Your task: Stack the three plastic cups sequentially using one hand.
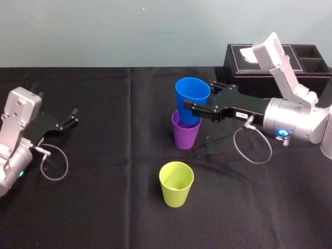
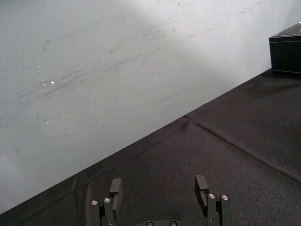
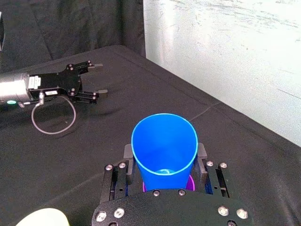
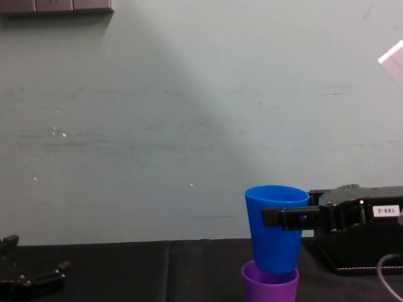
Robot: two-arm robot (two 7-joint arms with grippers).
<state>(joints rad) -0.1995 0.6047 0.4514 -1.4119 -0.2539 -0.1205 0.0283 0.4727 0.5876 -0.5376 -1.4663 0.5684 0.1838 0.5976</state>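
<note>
My right gripper (image 1: pixel 191 110) is shut on the blue cup (image 1: pixel 192 96), one finger on each side of its wall (image 3: pixel 164 150). The blue cup is upright, with its base dipped into the mouth of the purple cup (image 1: pixel 185 136), which stands on the black cloth mid-table. In the chest view the blue cup (image 4: pixel 276 226) sits partly inside the purple cup (image 4: pixel 271 284). The yellow-green cup (image 1: pixel 176 184) stands alone, nearer to me and slightly left of the purple one. My left gripper (image 1: pixel 72 118) rests open at the far left, holding nothing.
A black tissue box (image 1: pixel 244 65) with built-in compartments sits at the back right, behind my right arm. A cable loop (image 1: pixel 251 148) hangs from the right wrist above the cloth. A pale wall runs along the table's far edge.
</note>
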